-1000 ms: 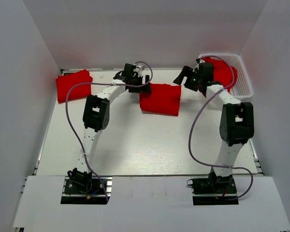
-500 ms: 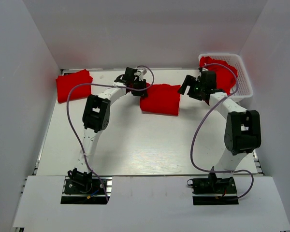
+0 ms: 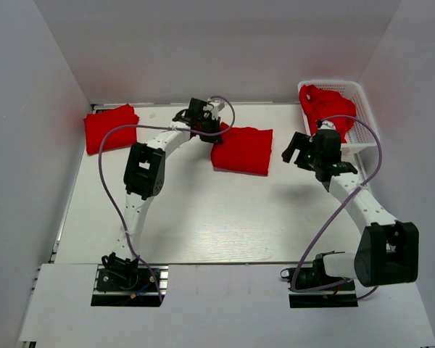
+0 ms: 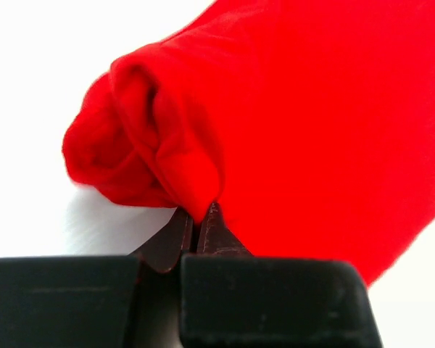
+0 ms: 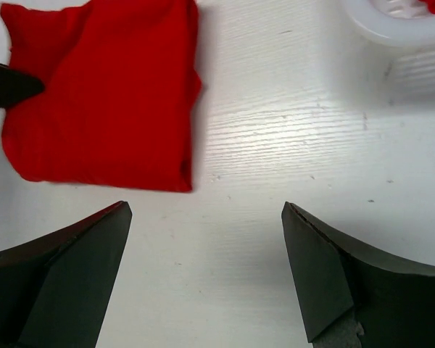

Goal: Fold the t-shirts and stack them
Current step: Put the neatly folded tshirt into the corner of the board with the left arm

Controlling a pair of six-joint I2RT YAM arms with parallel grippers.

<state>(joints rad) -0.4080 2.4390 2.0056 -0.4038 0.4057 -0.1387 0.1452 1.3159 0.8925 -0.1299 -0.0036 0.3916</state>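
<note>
My left pincer (image 4: 203, 216) was clenched on a corner of the folded t-shirt (image 3: 241, 149) at mid-table; my right pincer (image 5: 205, 210) hung wide open nearby, empty. One finished t-shirt (image 3: 110, 128) lay far left; unfolded t-shirts (image 3: 325, 105) waited in the basket (image 3: 365, 122), so I judged stacking and more folding remained

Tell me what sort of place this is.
Probably a robot test cell in a lab, not a home: plain white walls box in a white table, two robot arms are bolted at its near edge, and the only props are red t-shirts and a white lattice basket.
</note>
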